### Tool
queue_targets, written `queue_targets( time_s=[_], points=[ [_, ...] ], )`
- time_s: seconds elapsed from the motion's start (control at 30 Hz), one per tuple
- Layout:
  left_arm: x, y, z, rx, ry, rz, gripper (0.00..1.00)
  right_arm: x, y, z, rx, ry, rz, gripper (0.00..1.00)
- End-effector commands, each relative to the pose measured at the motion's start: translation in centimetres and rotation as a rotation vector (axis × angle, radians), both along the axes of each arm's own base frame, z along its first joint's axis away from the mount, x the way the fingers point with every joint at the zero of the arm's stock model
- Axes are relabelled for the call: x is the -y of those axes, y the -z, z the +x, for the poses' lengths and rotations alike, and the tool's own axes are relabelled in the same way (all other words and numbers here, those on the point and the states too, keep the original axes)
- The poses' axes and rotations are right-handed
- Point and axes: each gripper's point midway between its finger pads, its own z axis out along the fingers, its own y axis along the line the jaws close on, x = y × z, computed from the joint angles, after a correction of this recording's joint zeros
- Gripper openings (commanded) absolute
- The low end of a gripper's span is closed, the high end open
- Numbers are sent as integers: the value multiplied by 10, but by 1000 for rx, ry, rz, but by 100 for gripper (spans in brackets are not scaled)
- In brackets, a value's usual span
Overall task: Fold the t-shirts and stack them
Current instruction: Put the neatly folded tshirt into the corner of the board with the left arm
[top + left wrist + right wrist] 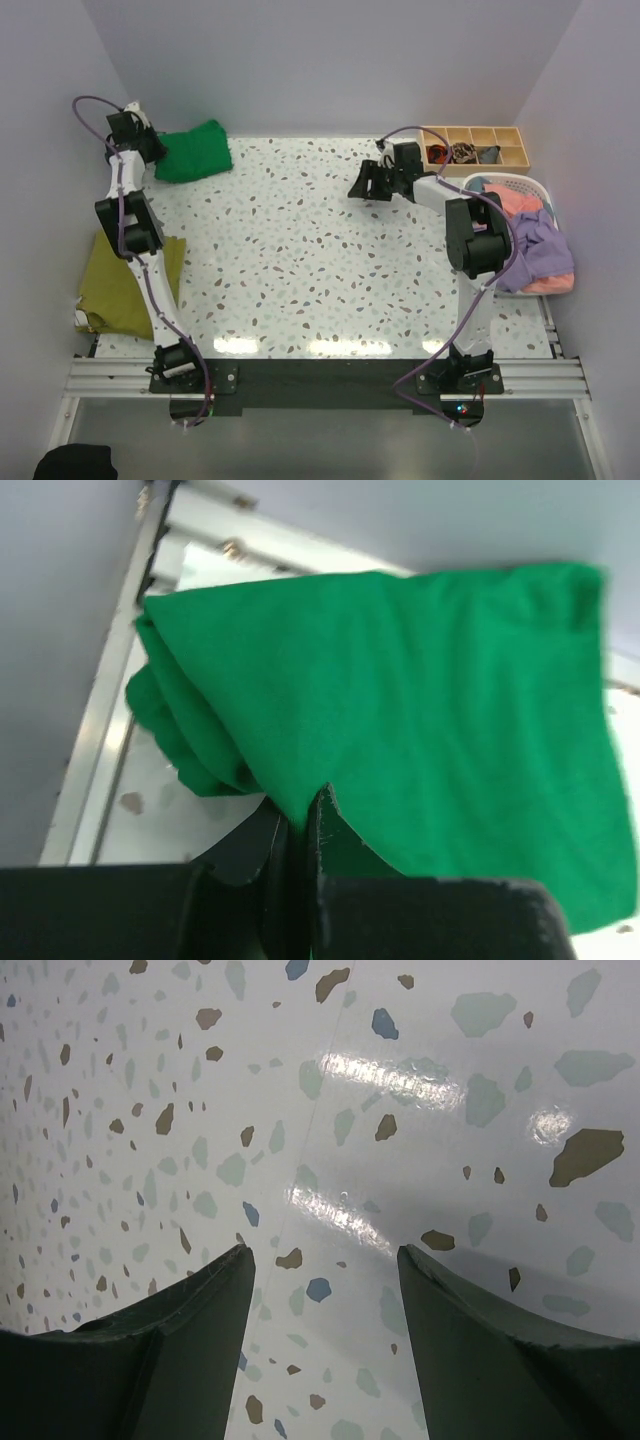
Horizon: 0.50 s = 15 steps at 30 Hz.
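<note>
While the left tool (300, 815) sits at the far left corner of the desk (300, 260), its jaws are clenched on a fold of the green t-shirt (400, 710). The cloth runs right down between the two dark fingertips. That shirt lies bunched in the corner against the back wall, one flat panel spread toward the right and thicker folds piled on the left.

Under the left arm, an olive-yellow t-shirt (110, 285) rests folded at the left edge of the desk, part of it drooping over the side.

Across the desk, the right tool (320, 1260) hangs released, jaws spread wide over bare speckled surface, with nothing between them. In the overhead view it sits near the far right, just beside a wooden tray (512, 155) with compartments.

At the right edge stands a white basket (530, 183). A lavender t-shirt (540, 250) spills over its near rim, and a coral-pink t-shirt (510, 205) lies heaped inside it.
</note>
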Motion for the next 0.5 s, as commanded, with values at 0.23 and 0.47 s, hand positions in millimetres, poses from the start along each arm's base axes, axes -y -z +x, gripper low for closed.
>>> queue_targets(
  time_s=[0.23, 0.47],
  points=[
    [-58, -56, 2, 107, -179, 289, 15, -7, -11, 2, 23, -21, 44, 63],
    [-78, -76, 6, 139, -235, 376, 16, -7, -10, -3, 21, -28, 57, 63]
  ],
)
